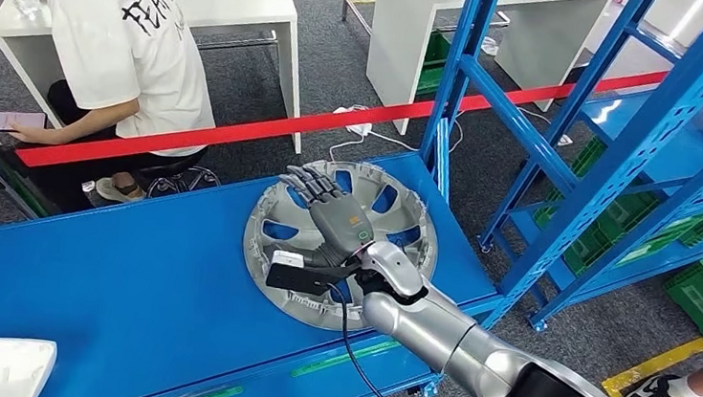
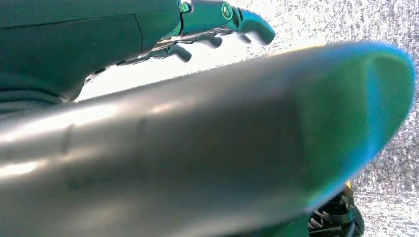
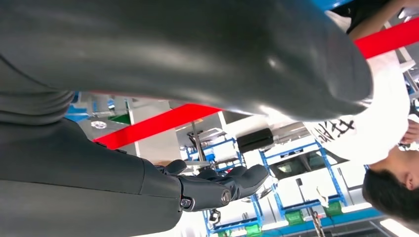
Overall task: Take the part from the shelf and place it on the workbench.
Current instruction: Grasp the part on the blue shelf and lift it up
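The part [image 1: 339, 245], a silver wheel cover with spoke-shaped cut-outs, lies flat on the blue shelf [image 1: 129, 285], at the end by the shelf's uprights. So the main job is not done: the part is still on the shelf.

The right hand [image 1: 331, 218] is right over the part's centre, palm down, fingers stretched out and slightly spread toward the far rim. It grips nothing that can be seen; whether the palm touches the hub cannot be told from here. In the right wrist view the right hand [image 3: 217, 190] shows its fingers lightly curved with daylight between them and nothing in them.

The left hand [image 2: 217, 22] shows in its own wrist view, fingers loosely bent over grey speckled floor, holding nothing; it appears to hang at the robot's side.

Beyond the part, a red barrier tape [image 1: 267, 129] runs past the shelf, and a person in a white shirt [image 1: 122, 34] sits behind it.

What seems left: grasp the part, lift it off the shelf and place it on the workbench.
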Available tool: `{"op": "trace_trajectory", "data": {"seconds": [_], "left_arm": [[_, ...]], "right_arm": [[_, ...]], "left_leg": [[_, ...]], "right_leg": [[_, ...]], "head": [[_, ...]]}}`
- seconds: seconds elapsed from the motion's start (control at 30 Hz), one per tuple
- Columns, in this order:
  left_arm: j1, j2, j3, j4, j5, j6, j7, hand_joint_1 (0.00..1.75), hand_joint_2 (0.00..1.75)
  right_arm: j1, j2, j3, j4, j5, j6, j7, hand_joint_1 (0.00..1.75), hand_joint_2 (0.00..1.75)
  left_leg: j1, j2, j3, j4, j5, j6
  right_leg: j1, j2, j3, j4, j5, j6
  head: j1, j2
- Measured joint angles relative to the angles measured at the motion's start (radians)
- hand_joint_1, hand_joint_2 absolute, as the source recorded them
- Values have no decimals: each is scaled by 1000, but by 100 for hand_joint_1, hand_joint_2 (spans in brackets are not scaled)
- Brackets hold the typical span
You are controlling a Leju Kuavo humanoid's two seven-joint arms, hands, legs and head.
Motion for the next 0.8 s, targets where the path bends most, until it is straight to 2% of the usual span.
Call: {"op": "trace_trajectory", "data": {"seconds": [0.03, 0.1, 0.13, 0.17, 0.27, 0.33, 0.37, 0.4, 0.47, 0.5, 0.53, 0.57, 0.6, 0.67, 0.7, 0.73, 0.8], "left_arm": [[0, 0, 0, 0, 0, 0, 0, 0, 0], [0, -2, 0, 0, 2, 0, 0, 0, 0], [-1, -2, 0, 0, 3, 0, -1, 0, 0], [-1, -3, 0, 0, 4, 0, -1, 0, 0], [-1, -3, 0, 0, 6, 1, -1, 0, 0], [-1, -4, 0, 0, 6, 1, -1, 0, 0], [-1, -4, 0, 0, 6, 1, -1, 0, 0], [-1, -3, 0, 0, 6, 1, -1, 0, 0], [0, -3, 0, 0, 6, 1, -1, 0, 0], [1, -3, 0, 0, 6, 1, -1, 0, 0], [1, -3, 0, 0, 6, 1, -1, 0, 0], [2, -3, 0, 0, 6, 1, -1, 0, 0], [2, -3, 0, 0, 6, 1, -1, 0, 0], [0, -3, 0, 0, 6, 1, -2, 0, 0], [-1, -3, 0, 0, 6, 1, -2, 0, 0], [-1, -4, 0, 0, 6, 1, -2, 0, 0], [0, -4, 0, 0, 6, 1, -1, 0, 0]], "right_arm": [[2, 0, 0, 0, 1, 0, 1, 0, 0], [1, 0, 0, 0, 2, 0, 4, 0, 0], [0, 0, 0, 0, 2, 0, 5, 0, 0], [-2, 0, 0, 0, 2, 0, 6, 0, 0], [-3, 1, 0, 0, 4, 1, 8, 0, 0], [-3, 1, 0, 0, 4, 1, 7, 0, 0], [-3, 1, 0, 0, 4, 1, 6, 0, 0], [-3, 1, 0, 0, 4, 1, 6, 0, 0], [-2, 1, 0, 0, 4, 2, 6, 0, 0], [-1, 1, 0, 1, 4, 2, 6, 0, 0], [0, 1, 0, 1, 4, 2, 6, 0, 0], [1, 1, 0, 1, 4, 3, 6, 0, 0], [1, 1, 0, 1, 4, 3, 6, 0, 0], [0, 1, 0, 1, 4, 3, 6, 0, 0], [-1, 1, 0, 1, 4, 3, 6, 0, 0], [-2, 1, 0, 1, 4, 3, 6, 0, 0], [-2, 1, 0, 1, 4, 3, 5, 0, 0]], "left_leg": [[0, 0, -2, 3, 0, 0], [0, 0, -4, 9, -1, -3], [-2, 0, -5, 12, -2, -6], [-3, -1, -7, 14, -2, -10], [-4, -2, -9, 9, 3, -26], [-3, -2, -16, 17, -4, -38], [-3, -2, -28, 44, -24, -43], [-1, -2, -50, 94, -57, -48], [0, -2, -105, 228, -126, -54], [1, -2, -124, 277, -143, -56], [1, -2, -125, 289, -140, -57], [2, -2, -106, 261, -119, -57], [3, -2, -69, 198, -87, -56], [2, -3, 3, 62, -42, -49], [1, -3, 21, 23, -34, -44], [-1, -4, 25, 8, -34, -38], [-2, -4, 22, 6, -25, -22]], "right_leg": [[0, 0, 23, -40, 25, -2], [1, -1, 99, -181, 81, -9], [3, -2, 127, -233, 95, -13], [5, -2, 141, -263, 100, -16], [11, 0, 136, -270, 106, -28], [6, -1, 135, -276, 115, -41], [3, -2, 134, -280, 119, -47], [1, -3, 132, -283, 123, -52], [0, -4, 125, -282, 127, -55], [0, -4, 122, -282, 128, -55], [0, -4, 120, -281, 130, -54], [-1, -4, 118, -280, 131, -53], [-1, -4, 118, -278, 132, -51], [0, -3, 115, -272, 133, -44], [2, -3, 113, -270, 134, -38], [3, -2, 111, -271, 137, -32], [2, -1, 108, -274, 143, -18]], "head": [[0, 0], [0, 0], [0, 0], [0, 0], [2, 0], [1, 0], [0, 0], [-2, 0], [-3, 0], [-3, 0], [-3, 0], [-3, 0], [-3, 0], [-3, 0], [-2, 0], [-2, 0], [-1, 0]]}}
